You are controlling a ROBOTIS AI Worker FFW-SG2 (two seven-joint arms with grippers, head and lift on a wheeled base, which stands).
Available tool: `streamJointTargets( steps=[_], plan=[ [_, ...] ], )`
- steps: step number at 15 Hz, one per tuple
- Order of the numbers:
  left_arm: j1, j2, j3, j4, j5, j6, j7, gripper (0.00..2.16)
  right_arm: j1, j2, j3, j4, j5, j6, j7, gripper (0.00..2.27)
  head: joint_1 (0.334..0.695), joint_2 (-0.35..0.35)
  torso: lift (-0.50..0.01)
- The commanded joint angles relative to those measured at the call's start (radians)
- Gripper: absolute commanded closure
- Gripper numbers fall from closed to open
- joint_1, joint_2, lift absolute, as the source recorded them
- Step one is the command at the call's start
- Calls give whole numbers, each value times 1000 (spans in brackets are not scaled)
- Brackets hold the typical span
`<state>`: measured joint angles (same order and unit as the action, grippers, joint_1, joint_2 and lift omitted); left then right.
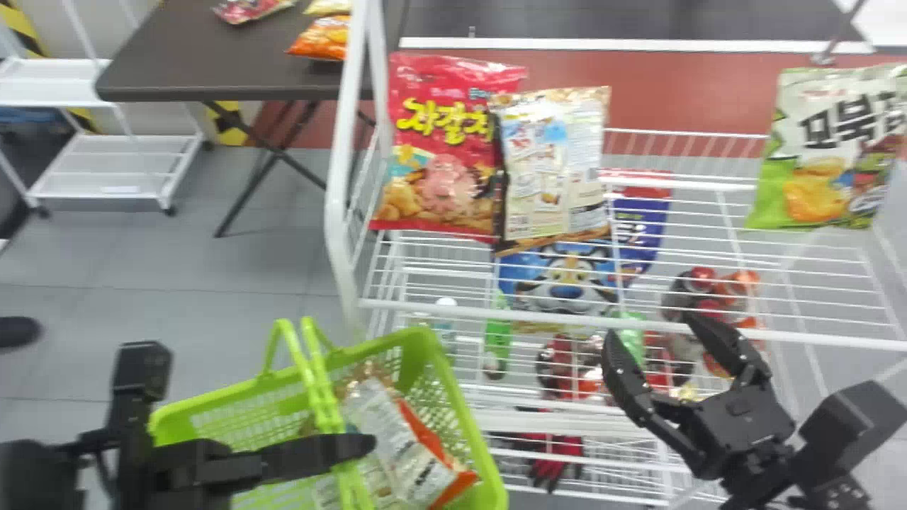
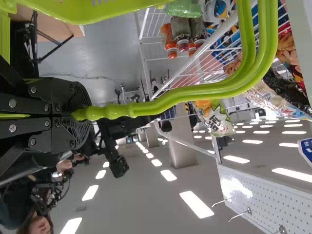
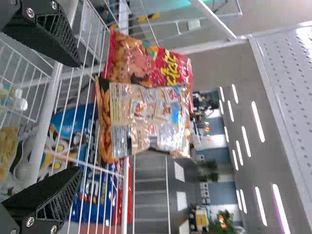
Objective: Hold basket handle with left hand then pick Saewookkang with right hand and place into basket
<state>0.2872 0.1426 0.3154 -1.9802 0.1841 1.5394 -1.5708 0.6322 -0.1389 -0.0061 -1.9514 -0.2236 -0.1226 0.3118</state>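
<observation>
Left hand [image 1: 358, 448] closed on the paired basket handles [image 1: 322, 397]; green basket [image 1: 469, 414] at lower left of head view, orange-and-white packets [image 1: 411, 443] inside. Right hand [image 1: 652, 329] wide open, nothing held, near the front rim of the wire shelf [image 1: 638, 324]. On that shelf: red bag [image 1: 443, 166], big yellow lettering; overlapping it, back-turned bag [image 1: 549, 170], pale label panels, small print, barcode. Well apart to the right, pale-green bag [image 1: 815, 156], large dark lettering. Saewookkang: can't tell which packet it is, so can't place it.
</observation>
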Motion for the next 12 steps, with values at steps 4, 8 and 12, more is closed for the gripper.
streamJointTargets(
  steps=[4,8,12],
  plan=[
    [1,-5,1,1,0,32,-10,2152,47,36,-52,49,0,-99,0,43,695,-99,-18],
    [4,-8,-1,0,0,32,-10,2152,64,39,-60,48,0,-136,0,43,695,-138,-18],
    [15,-12,1,-8,0,32,-10,2152,72,42,-63,48,0,-151,0,43,695,-149,-18]
  ],
)
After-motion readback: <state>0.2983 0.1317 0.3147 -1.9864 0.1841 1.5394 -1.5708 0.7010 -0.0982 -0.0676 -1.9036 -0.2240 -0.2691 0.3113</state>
